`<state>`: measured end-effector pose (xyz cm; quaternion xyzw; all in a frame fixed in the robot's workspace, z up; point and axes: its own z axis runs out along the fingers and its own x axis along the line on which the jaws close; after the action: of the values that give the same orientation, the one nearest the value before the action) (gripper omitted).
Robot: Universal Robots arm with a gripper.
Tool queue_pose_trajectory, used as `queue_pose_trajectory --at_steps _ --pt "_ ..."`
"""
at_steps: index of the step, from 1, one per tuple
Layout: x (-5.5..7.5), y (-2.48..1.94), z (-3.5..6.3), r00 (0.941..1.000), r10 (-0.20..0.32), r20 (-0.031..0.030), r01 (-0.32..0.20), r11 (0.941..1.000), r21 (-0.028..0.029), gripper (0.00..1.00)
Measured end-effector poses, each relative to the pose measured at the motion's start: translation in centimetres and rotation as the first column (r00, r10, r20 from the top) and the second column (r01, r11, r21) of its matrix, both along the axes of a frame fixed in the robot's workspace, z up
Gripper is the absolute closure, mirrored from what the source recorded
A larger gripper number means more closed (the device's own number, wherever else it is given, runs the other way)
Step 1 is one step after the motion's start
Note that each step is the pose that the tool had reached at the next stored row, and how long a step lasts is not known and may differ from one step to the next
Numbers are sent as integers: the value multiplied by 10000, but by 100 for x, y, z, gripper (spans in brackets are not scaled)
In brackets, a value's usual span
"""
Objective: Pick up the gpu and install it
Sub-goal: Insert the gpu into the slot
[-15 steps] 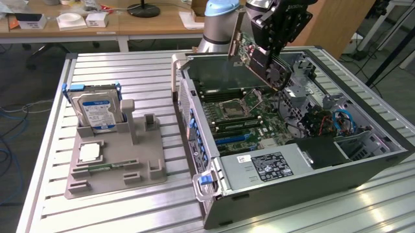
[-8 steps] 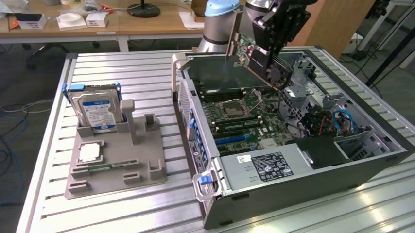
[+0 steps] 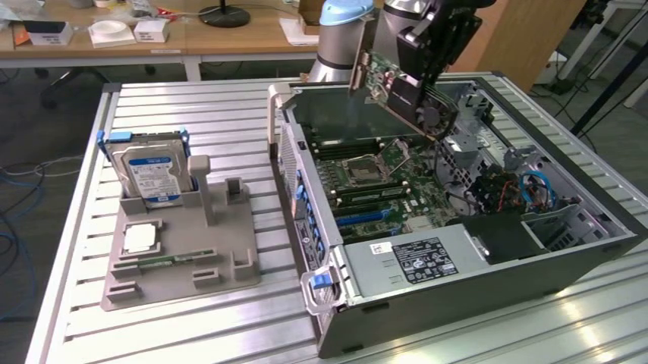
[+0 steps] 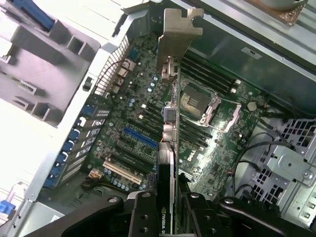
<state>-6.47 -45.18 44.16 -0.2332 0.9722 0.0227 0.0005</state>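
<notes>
1. Gripper (image 3: 420, 91) clamped on graphics card (image 3: 380, 80), which hangs above motherboard (image 3: 390, 189) in open computer case (image 3: 456, 303).
2. Card on edge, long axis slanted, silver bracket (image 4: 180, 29) toward exterior view's left.

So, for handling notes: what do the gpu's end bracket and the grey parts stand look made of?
The gpu bracket: likely bare sheet metal, from its dull silver sheen and thin bent tab. The grey parts stand: probably plastic, matte and uniformly grey, though the look leaves that open.
</notes>
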Motion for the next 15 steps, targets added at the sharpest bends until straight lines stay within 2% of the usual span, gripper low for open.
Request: queue_pose_trajectory --at_steps 8,15 --pt "0 0 0 9971 766 0 -766 9971 0 74" --pt "0 0 -1 9893 1456 0 -1456 9893 0 74"
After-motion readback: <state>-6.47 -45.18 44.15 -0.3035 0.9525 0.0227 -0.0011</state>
